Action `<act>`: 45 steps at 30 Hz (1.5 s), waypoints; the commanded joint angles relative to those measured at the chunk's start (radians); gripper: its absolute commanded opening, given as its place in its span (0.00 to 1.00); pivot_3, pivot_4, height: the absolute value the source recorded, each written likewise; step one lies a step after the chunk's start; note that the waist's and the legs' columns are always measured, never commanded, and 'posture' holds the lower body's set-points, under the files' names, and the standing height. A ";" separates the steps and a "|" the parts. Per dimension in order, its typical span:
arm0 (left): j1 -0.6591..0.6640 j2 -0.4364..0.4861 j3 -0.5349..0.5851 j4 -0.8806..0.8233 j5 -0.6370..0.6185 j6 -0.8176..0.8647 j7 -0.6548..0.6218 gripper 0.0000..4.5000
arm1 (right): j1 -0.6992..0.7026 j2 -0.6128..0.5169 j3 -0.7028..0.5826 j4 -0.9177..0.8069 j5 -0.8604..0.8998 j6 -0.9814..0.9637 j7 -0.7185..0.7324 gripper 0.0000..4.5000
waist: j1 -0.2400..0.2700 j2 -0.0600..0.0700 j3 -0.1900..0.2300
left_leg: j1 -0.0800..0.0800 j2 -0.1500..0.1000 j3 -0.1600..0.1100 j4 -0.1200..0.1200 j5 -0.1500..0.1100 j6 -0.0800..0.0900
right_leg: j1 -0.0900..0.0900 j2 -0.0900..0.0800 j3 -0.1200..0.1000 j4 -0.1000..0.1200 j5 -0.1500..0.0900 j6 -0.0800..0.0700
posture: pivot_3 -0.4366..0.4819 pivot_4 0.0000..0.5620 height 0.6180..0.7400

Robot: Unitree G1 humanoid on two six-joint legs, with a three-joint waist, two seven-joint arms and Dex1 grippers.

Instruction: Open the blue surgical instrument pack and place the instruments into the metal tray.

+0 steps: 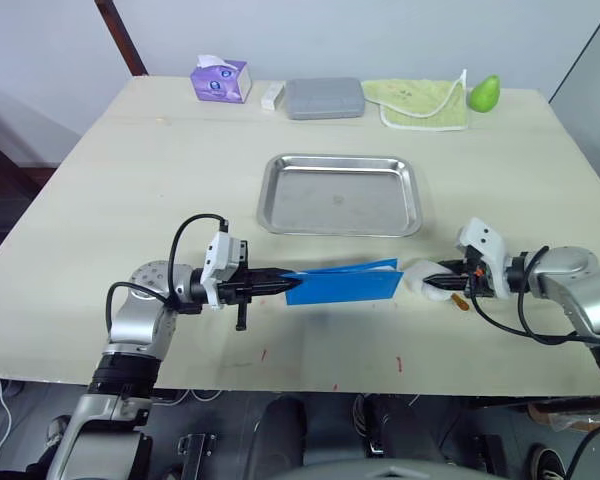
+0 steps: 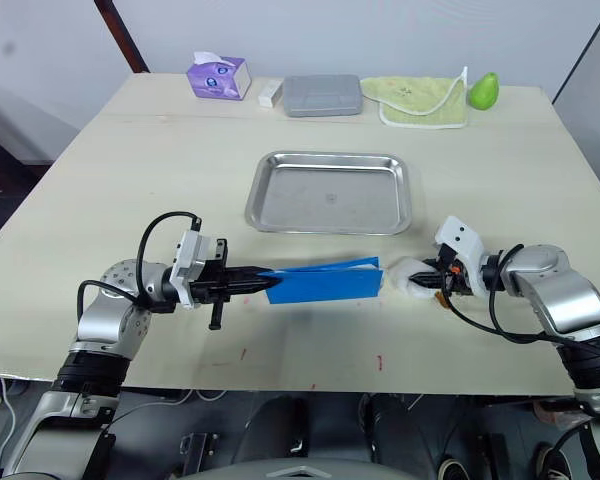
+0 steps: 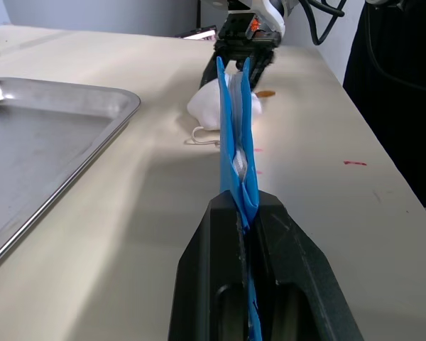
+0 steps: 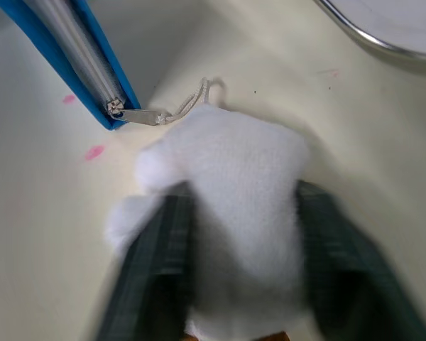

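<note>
Blue pack (image 1: 342, 283) stands on edge on the surface just in front of the metal tray (image 1: 341, 194), still zipped. Left gripper (image 1: 276, 286) is clamped on the pack's left end. Right gripper (image 1: 438, 283) is closing on the white fluffy pull (image 4: 227, 199) tied to the zipper tab (image 4: 138, 116) at the pack's right end. Pack looks light, thin and floppy fabric; likely twists if pulled hard. Best hold: keep that end pinned, drag the pull along the zipper. Tray is empty.

Left gripper (image 1: 280, 284), lower left of the frame, points right, fingers clamped together. Right gripper (image 1: 432, 282), lower right, points left, fingers partly open and closing.
</note>
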 commanded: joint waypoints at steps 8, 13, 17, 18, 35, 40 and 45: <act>-0.005 0.021 -0.010 -0.018 0.017 -0.004 -0.012 0.00 | 0.056 -0.116 -0.307 -0.177 0.281 0.168 0.096 0.00 | 0.001 0.001 0.001 | 0.000 0.000 0.000 0.000 0.000 0.000 | 0.000 0.000 0.000 0.000 0.000 0.000 | 0.48 0.27 1.00; -0.024 0.028 -0.018 0.017 0.035 -0.022 -0.029 0.00 | 0.002 -0.135 -0.392 -0.208 0.436 0.273 0.107 0.00 | 0.000 0.001 0.001 | 0.000 0.000 -0.001 0.000 0.000 0.000 | 0.000 0.000 0.000 0.000 0.000 0.000 | 0.48 0.27 1.00; -0.039 0.025 -0.017 0.042 0.045 -0.034 -0.039 0.00 | -0.062 -0.107 -0.373 -0.220 0.482 0.306 0.066 0.00 | -0.001 0.001 0.001 | 0.000 0.000 0.000 0.000 0.000 0.000 | 0.000 0.000 0.000 0.000 0.000 0.000 | 0.48 0.27 1.00; -0.043 0.024 -0.018 0.047 0.046 -0.037 -0.042 0.00 | -0.081 -0.091 -0.355 -0.226 0.481 0.304 0.051 0.00 | -0.001 0.001 0.001 | 0.000 0.000 -0.001 0.000 0.000 0.000 | 0.000 0.000 0.000 0.000 0.000 0.000 | 0.48 0.27 1.00; -0.070 0.023 -0.047 0.156 0.084 -0.135 -0.098 0.00 | -0.451 0.391 0.089 -0.074 0.276 0.191 -0.086 0.00 | 0.000 0.002 0.001 | -0.002 0.000 0.000 0.000 0.000 0.000 | -0.002 -0.001 -0.001 0.001 0.000 0.000 | 0.48 0.27 1.00; -0.066 0.024 -0.049 0.188 0.084 -0.169 -0.107 0.00 | -0.464 0.436 0.124 -0.026 0.219 0.157 -0.074 0.00 | -0.001 0.002 0.001 | -0.002 0.000 0.000 0.000 0.000 0.000 | -0.002 -0.001 -0.001 0.001 0.000 0.000 | 0.48 0.27 1.00; -0.066 0.025 -0.048 0.211 0.084 -0.188 -0.107 0.00 | -0.459 0.437 0.118 -0.036 0.213 0.164 -0.061 0.00 | -0.002 0.003 0.000 | -0.001 0.000 0.000 0.000 0.000 0.000 | -0.002 0.000 -0.001 0.001 0.000 0.000 | 0.48 0.27 1.00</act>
